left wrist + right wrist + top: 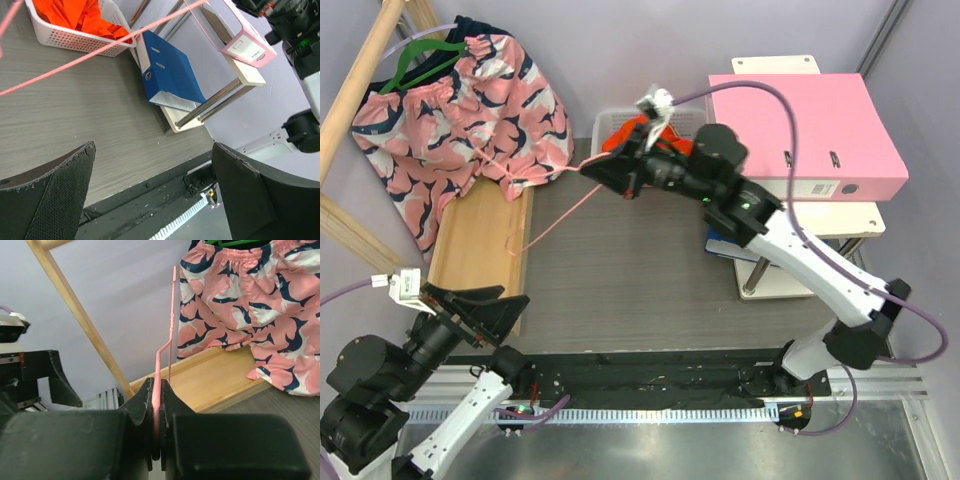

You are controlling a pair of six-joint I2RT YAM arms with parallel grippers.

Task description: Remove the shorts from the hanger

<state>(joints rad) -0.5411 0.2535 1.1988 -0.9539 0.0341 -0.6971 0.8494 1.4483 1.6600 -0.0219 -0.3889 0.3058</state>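
Observation:
The orange shorts lie bunched in the white mesh basket at the back of the table; the left wrist view also shows the shorts inside the basket. My right gripper is just left of the basket, shut on the thin pink hanger, whose bare wire runs out to the left. In the right wrist view the hanger rises from between the closed jaws of that gripper. My left gripper stands wide open near the table's front left, holding nothing.
A pink patterned garment hangs on a green hanger from a wooden rack at the back left, above a wooden board. A pink binder lies on a white shelf at the right, with a blue binder underneath.

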